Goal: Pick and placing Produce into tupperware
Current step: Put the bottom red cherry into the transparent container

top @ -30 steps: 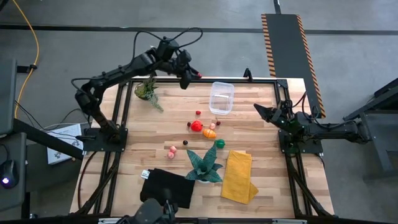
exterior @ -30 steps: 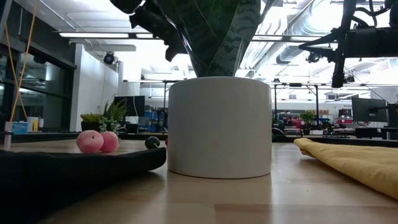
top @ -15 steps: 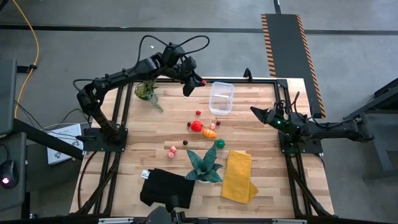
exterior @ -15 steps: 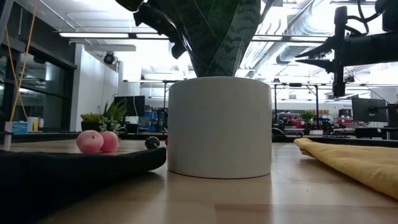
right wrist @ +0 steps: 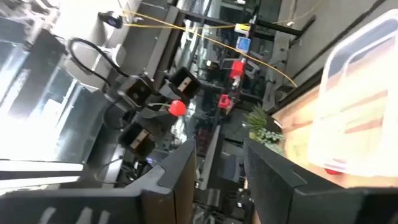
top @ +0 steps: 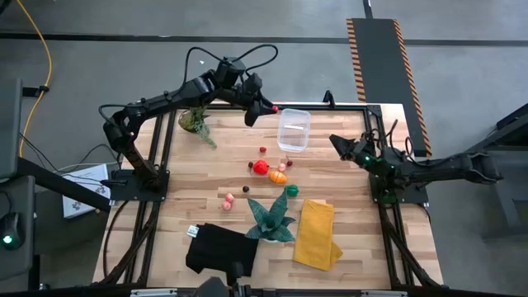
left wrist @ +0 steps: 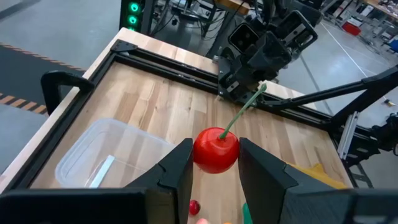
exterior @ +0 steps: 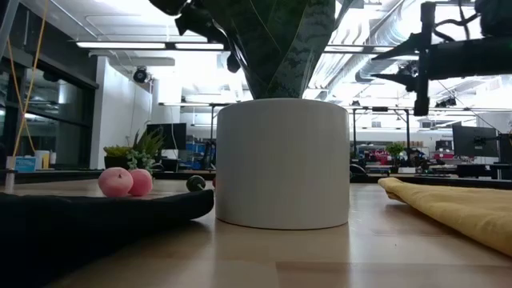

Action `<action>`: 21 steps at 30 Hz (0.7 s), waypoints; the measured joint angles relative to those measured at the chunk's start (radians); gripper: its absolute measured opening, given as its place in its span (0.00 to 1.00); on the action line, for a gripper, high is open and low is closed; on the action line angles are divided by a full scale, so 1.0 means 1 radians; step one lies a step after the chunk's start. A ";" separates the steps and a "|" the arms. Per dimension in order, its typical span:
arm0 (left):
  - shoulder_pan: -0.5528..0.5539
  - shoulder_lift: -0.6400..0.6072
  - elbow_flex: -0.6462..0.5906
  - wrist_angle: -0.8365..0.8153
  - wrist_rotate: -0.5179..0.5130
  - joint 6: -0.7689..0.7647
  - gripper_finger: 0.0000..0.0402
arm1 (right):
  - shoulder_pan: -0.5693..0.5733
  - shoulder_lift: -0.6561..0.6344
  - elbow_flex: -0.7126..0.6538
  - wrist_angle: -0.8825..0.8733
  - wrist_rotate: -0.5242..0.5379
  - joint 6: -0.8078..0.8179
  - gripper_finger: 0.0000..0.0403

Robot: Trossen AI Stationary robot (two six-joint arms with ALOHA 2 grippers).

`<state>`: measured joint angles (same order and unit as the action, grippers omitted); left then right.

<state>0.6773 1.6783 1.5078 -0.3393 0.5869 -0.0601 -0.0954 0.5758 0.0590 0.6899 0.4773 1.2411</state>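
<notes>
My left gripper (top: 268, 109) hangs in the air just left of the tupperware (top: 294, 130), a clear rounded tub standing on the far middle of the table; it is shut on a red cherry (left wrist: 216, 149) with a green stem. The tub (left wrist: 112, 158) lies below and ahead of it. More produce lies on the table near the tub: a red piece (top: 261, 167), an orange one (top: 278, 176), a green one (top: 291, 191), pink ones (top: 228, 199) and a small dark one (top: 245, 189). My right gripper (top: 334, 142) is open, raised right of the tub. My left gripper pinches the cherry's round red body (left wrist: 205, 155) between its two fingers, one on either side. The cherry is lifted clear of the table and its stem (left wrist: 244, 107) sticks out forward past the fingertips.
A teal spiky plant in a white pot (top: 271, 219) stands near the table's near edge, with a folded yellow cloth (top: 317, 233) to its right and a black cloth (top: 221, 247) to its left. A small leafy potted plant (top: 195, 120) sits at the far left corner.
My left gripper has moved the cherry only slightly, staying just left of the tub. My right gripper has moved toward the table's left, closer to the tub.
</notes>
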 joint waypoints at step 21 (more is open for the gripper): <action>-0.036 0.000 0.000 0.014 0.034 0.007 0.26 | -0.281 0.407 0.276 0.214 -0.520 0.214 0.33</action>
<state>0.6409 1.6783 1.5078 -0.3255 0.6209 -0.0528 -0.3762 0.9827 0.3347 0.9044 -0.0425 1.4552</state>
